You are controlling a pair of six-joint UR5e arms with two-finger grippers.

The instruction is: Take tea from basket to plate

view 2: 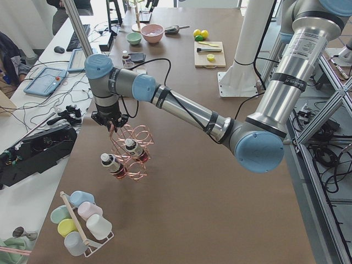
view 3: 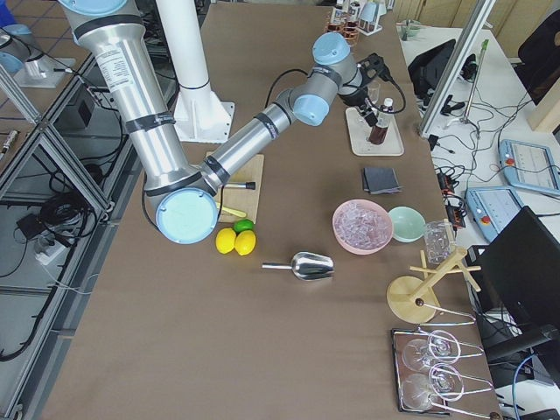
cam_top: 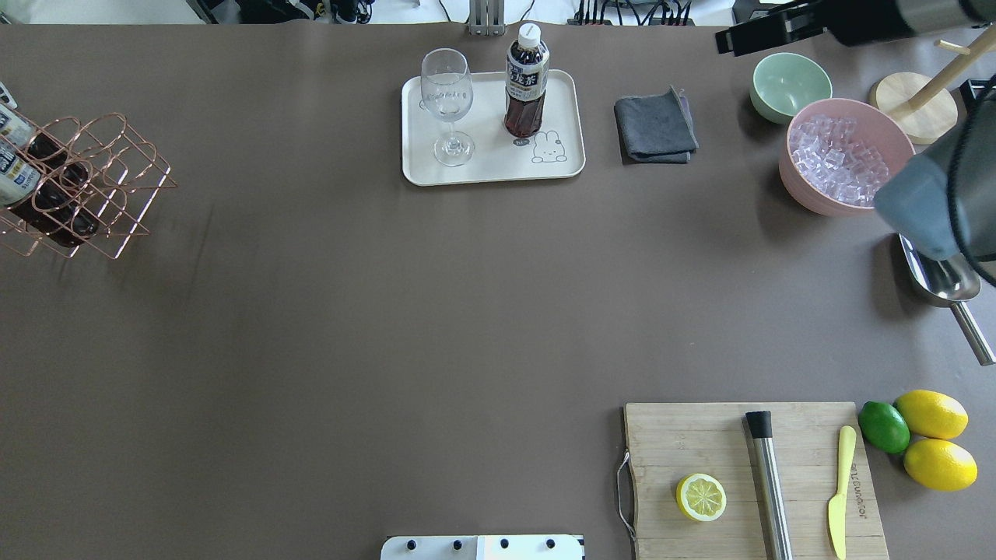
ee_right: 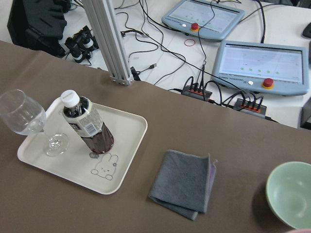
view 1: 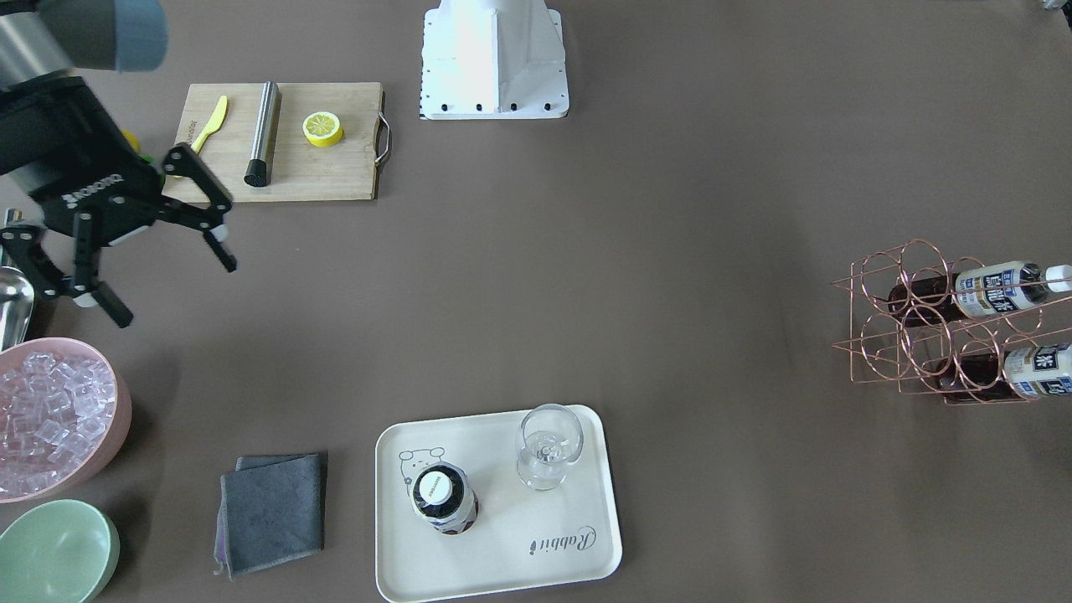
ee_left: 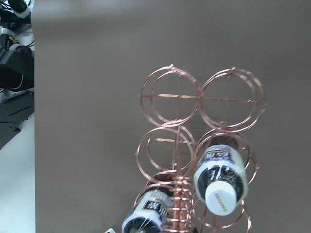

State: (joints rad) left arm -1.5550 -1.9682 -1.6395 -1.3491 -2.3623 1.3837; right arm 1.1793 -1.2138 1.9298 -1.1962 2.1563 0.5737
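One tea bottle (view 1: 444,500) stands upright on the cream plate (view 1: 502,553), beside a clear glass (view 1: 548,444). The right wrist view looks down on this tea bottle (ee_right: 87,128) and plate (ee_right: 126,160). Two more tea bottles (view 1: 997,289) (view 1: 1034,371) sit in the copper wire basket (view 1: 904,327) held above the table, which looks tilted. My right gripper (view 1: 176,289) hangs open and empty near the ice bowl. My left gripper (view 2: 110,122) shows only from the side, closed on the basket's handle. The left wrist view shows the basket (ee_left: 170,97) from above.
A cutting board (view 1: 335,167) carries a lemon half (view 1: 322,128), a steel muddler and a yellow knife. A pink bowl of ice (view 1: 117,394), a green bowl (view 1: 54,548), a grey cloth (view 1: 272,511) and a metal scoop (cam_top: 945,284) lie on my right side.
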